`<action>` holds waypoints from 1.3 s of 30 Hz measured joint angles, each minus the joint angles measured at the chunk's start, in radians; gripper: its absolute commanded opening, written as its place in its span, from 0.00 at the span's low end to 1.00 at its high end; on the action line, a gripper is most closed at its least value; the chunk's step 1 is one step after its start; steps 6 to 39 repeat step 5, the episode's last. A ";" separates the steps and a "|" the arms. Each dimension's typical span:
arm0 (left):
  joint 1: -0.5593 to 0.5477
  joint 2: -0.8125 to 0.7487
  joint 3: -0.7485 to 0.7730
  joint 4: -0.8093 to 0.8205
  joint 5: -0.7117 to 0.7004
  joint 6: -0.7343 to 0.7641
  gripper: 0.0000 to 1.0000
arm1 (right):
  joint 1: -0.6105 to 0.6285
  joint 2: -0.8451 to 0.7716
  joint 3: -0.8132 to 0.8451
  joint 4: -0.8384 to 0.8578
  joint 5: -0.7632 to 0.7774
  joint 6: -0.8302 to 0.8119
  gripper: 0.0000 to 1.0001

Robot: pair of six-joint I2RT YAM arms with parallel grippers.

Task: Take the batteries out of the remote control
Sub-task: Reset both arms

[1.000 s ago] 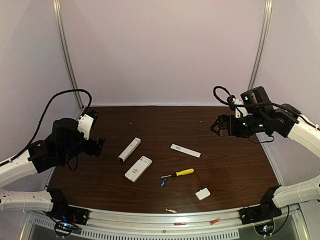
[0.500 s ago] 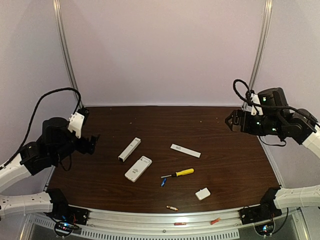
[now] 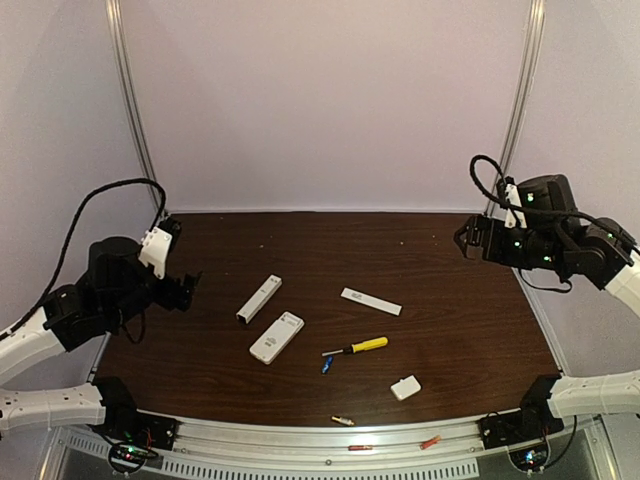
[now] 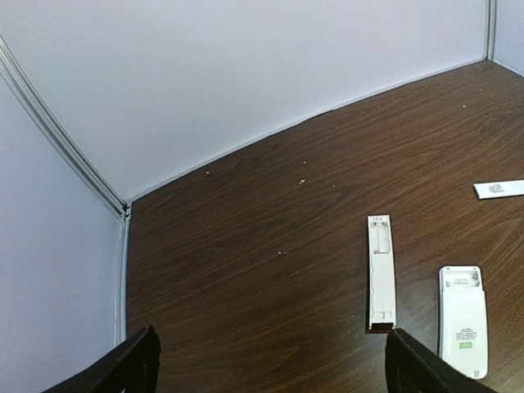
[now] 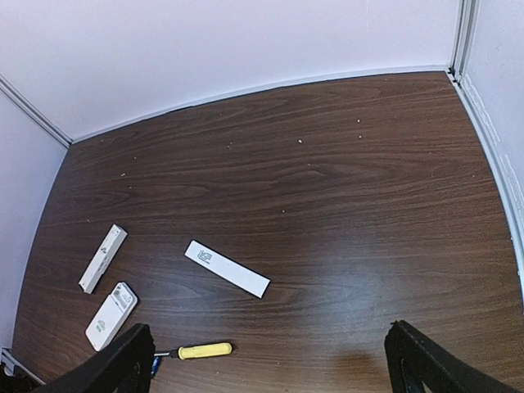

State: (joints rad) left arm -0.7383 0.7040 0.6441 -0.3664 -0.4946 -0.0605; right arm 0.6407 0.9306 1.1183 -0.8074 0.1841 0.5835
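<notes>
A slim white remote (image 3: 259,298) and a wider white remote (image 3: 277,337) lie left of the table's middle. A blue battery (image 3: 326,365) lies by the tip of the yellow-handled screwdriver (image 3: 358,346). A gold-and-red battery (image 3: 342,421) lies at the near edge. My left gripper (image 3: 185,290) hangs open and empty above the table's left side. Its view (image 4: 274,372) shows the slim remote (image 4: 381,270) and the wider one (image 4: 464,319). My right gripper (image 3: 465,238) is open and empty, high at the far right. Its view (image 5: 270,368) shows both remotes (image 5: 103,258) (image 5: 111,315) and the blue battery (image 5: 154,365).
A flat white strip (image 3: 371,301) lies right of the middle and shows in the right wrist view (image 5: 227,268). A small white cover (image 3: 405,387) lies near the front. Small red bits (image 3: 431,441) sit on the front rail. Walls close in the left, back and right.
Over the last second both arms drew back from the middle, the left arm leftward and the right arm rightward and higher. Nothing on the table has moved.
</notes>
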 measured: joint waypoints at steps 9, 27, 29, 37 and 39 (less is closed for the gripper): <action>0.000 0.002 -0.001 0.000 0.001 -0.002 0.97 | 0.000 0.004 0.000 0.024 0.000 0.000 1.00; 0.000 0.002 -0.001 0.000 0.001 -0.002 0.97 | 0.000 0.004 0.000 0.024 0.000 0.000 1.00; 0.000 0.002 -0.001 0.000 0.001 -0.002 0.97 | 0.000 0.004 0.000 0.024 0.000 0.000 1.00; 0.000 0.002 -0.001 0.000 0.001 -0.002 0.97 | 0.000 0.004 0.000 0.024 0.000 0.000 1.00; 0.000 0.002 -0.001 0.000 0.001 -0.002 0.97 | 0.000 0.004 0.000 0.024 0.000 0.000 1.00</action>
